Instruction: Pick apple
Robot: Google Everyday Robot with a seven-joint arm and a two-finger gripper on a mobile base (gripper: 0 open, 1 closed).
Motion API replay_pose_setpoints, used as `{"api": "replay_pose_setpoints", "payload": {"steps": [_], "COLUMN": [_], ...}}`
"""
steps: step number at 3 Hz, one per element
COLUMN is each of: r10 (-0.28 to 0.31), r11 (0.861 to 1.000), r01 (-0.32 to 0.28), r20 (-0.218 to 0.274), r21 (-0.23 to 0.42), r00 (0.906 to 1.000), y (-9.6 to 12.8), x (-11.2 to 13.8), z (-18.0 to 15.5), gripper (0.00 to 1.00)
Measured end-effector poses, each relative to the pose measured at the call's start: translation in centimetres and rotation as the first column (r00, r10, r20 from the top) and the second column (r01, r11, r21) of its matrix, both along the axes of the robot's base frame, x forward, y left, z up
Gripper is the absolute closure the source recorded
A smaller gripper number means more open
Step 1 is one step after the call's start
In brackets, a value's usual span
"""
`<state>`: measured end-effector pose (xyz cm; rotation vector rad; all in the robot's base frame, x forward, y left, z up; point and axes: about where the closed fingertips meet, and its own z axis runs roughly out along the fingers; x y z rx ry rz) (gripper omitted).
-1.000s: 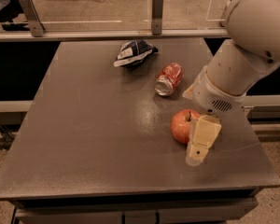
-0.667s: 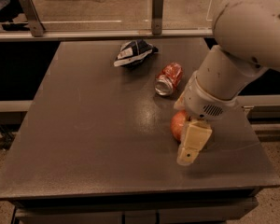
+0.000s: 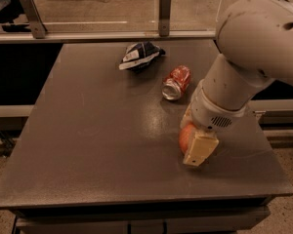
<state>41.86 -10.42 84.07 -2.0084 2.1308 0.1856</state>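
Observation:
The red apple (image 3: 184,137) sits on the grey table (image 3: 97,130), right of centre and toward the front. Only its left side shows. My gripper (image 3: 194,149) is down at the apple and covers its right side, with its cream-coloured tip (image 3: 200,151) in front of the fruit. The big white arm (image 3: 244,57) comes in from the upper right and hides the rest of the apple.
A crushed red soda can (image 3: 176,82) with a silver end lies just behind the apple. A dark crumpled bag (image 3: 140,55) lies further back. A rail with metal posts (image 3: 164,11) runs along the far edge. The table's front edge (image 3: 136,199) is near.
The arm and gripper have moved left and over the apple, which is now more covered than before. The apple, can and bag have stayed in place.

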Motion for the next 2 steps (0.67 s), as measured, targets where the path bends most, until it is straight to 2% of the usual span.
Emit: {"api": "replay_pose_setpoints", "payload": {"steps": [1,2], "r10": [0.016,0.045], "r11": [1.000,0.999], "r01": [-0.016,-0.044], "r20": [0.042,0.097], "r21": [0.009,-0.011], "r00": [0.9990,0.9943], "y": [-0.3,-1.1], "x": [0.5,1.6], "z": [2.3,6.2], "gripper": [0.88,1.00]}}
